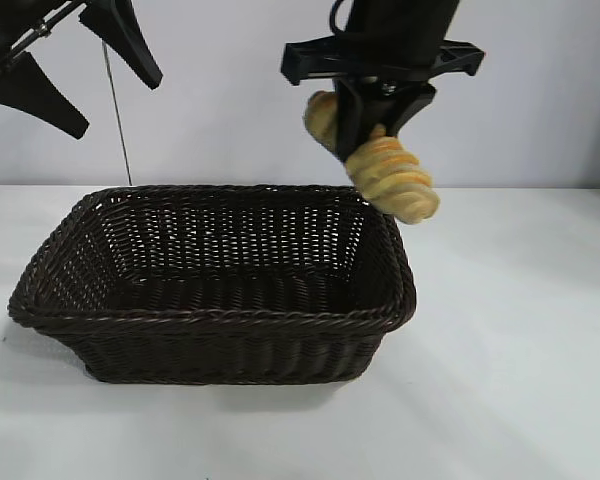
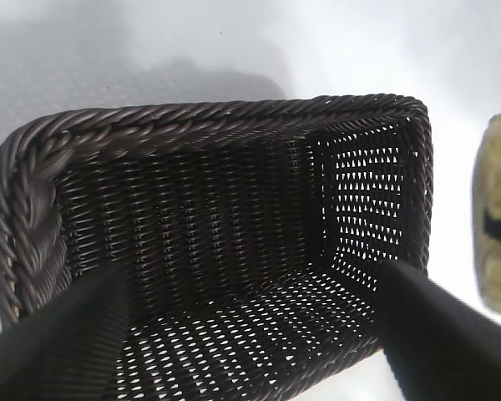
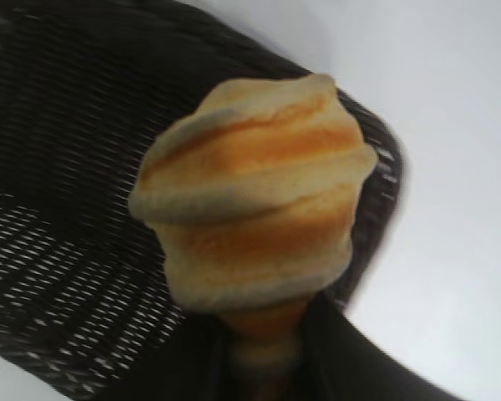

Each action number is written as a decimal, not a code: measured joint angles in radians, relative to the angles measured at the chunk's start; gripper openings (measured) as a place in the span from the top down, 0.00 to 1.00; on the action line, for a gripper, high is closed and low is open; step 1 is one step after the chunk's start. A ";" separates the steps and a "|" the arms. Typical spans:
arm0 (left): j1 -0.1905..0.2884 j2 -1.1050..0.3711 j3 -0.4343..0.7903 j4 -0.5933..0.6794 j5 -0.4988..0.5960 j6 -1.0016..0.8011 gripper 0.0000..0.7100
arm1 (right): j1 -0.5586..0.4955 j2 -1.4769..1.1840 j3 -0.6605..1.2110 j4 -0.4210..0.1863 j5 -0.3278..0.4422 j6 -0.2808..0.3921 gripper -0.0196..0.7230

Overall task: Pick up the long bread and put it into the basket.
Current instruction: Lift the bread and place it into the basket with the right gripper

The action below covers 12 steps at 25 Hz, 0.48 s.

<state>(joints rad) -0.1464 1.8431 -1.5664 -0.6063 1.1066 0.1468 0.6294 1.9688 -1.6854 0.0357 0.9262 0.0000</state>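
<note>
The right gripper (image 1: 372, 122) held the bread (image 1: 392, 178) clamped and tilted — hanging in the air just above the basket's (image 1: 220, 320) far right corner. The left gripper (image 1: 75, 70) hung wide apart above the basket's left end, over the bench (image 1: 520, 380).

The right hand (image 1: 365, 125) covers the long bread's (image 1: 395, 180) middle, and the exterior view's top edge crops both arms.
</note>
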 joint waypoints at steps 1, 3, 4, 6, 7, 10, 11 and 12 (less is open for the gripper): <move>0.000 0.000 0.000 0.000 0.000 0.000 0.17 | 0.003 0.016 0.000 0.003 -0.017 0.000 0.79; 0.000 0.000 0.000 0.000 0.000 0.000 0.17 | 0.003 0.048 0.000 0.002 -0.043 0.000 0.79; 0.000 0.000 0.000 0.000 0.000 0.000 0.17 | 0.003 0.061 0.000 0.001 -0.052 0.000 0.79; 0.000 0.000 0.000 0.000 0.000 0.000 0.17 | 0.003 0.085 0.000 0.001 -0.061 0.000 0.79; 0.000 0.000 0.000 0.000 0.001 0.000 0.17 | 0.003 0.093 0.000 0.002 -0.061 0.000 0.79; 0.000 0.000 0.000 0.000 0.001 0.000 0.17 | 0.003 0.100 0.000 0.007 -0.059 0.000 0.79; 0.000 0.000 0.000 0.000 0.001 0.000 0.17 | 0.003 0.100 0.000 0.010 -0.059 0.000 0.78; 0.000 0.000 0.000 0.000 0.001 0.000 0.17 | 0.003 0.100 0.000 0.010 -0.059 0.000 0.76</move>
<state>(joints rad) -0.1464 1.8431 -1.5664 -0.6063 1.1075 0.1468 0.6323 2.0692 -1.6854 0.0453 0.8668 0.0000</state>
